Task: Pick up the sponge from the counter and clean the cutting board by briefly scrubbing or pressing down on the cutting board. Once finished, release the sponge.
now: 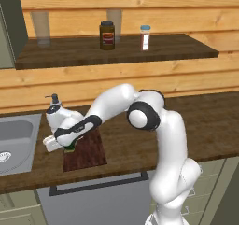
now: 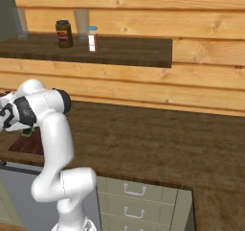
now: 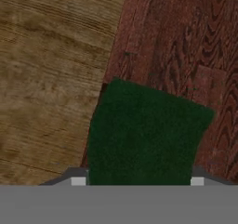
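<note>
The dark green sponge (image 3: 146, 130) sits between my fingers, with my gripper (image 3: 137, 181) shut on it. It is low over the left edge of the reddish-brown cutting board (image 3: 186, 42), where the board meets the brown counter (image 3: 46, 79); whether it touches the board I cannot tell. From the left base view my gripper (image 1: 66, 144) reaches down at the board's (image 1: 88, 151) near-left part, and a bit of green and yellow sponge (image 1: 69, 148) shows under the hand. In the right base view a sliver of sponge (image 2: 27, 132) and board (image 2: 29, 146) peeks from behind my arm.
A steel sink (image 1: 14, 142) lies left of the board, with a soap dispenser (image 1: 54, 103) behind my hand. The upper shelf (image 1: 116, 51) carries a brown jar (image 1: 107, 35), a small bottle (image 1: 145, 37) and two glasses. Drawers (image 2: 136, 191) sit below the counter.
</note>
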You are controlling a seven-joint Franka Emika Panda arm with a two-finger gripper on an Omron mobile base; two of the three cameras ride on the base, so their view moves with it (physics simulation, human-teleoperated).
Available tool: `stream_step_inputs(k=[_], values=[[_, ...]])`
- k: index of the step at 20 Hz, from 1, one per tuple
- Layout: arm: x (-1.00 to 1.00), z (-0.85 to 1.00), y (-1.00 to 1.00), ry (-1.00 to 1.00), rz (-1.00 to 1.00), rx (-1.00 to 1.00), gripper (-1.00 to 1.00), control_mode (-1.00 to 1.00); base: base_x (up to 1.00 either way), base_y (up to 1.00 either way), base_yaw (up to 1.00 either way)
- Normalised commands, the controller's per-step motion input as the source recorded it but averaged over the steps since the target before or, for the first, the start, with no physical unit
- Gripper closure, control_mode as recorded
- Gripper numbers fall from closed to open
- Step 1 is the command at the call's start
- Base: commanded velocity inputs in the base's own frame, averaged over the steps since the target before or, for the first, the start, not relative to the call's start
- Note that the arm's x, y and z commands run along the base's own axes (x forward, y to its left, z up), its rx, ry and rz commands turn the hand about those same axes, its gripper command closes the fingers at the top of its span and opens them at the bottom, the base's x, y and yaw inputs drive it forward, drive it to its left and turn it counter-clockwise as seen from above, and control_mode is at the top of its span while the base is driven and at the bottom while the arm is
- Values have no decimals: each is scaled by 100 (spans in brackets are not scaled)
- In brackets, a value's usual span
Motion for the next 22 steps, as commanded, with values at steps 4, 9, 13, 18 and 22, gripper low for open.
stream_step_inputs(k=[4, 9, 13, 18, 22], values=[[-100, 2, -6, -1, 10, 13, 100, -100, 0, 0, 0], [-91, -1, -53, 0, 3, 5, 100, -100, 0, 0, 0], [-6, -1, -97, 0, 6, 0, 100, -100, 0, 0, 0], [0, 0, -91, -6, 6, 0, 100, -100, 0, 0, 0], [1, -1, -94, -7, 7, 3, 100, -100, 0, 0, 0]])
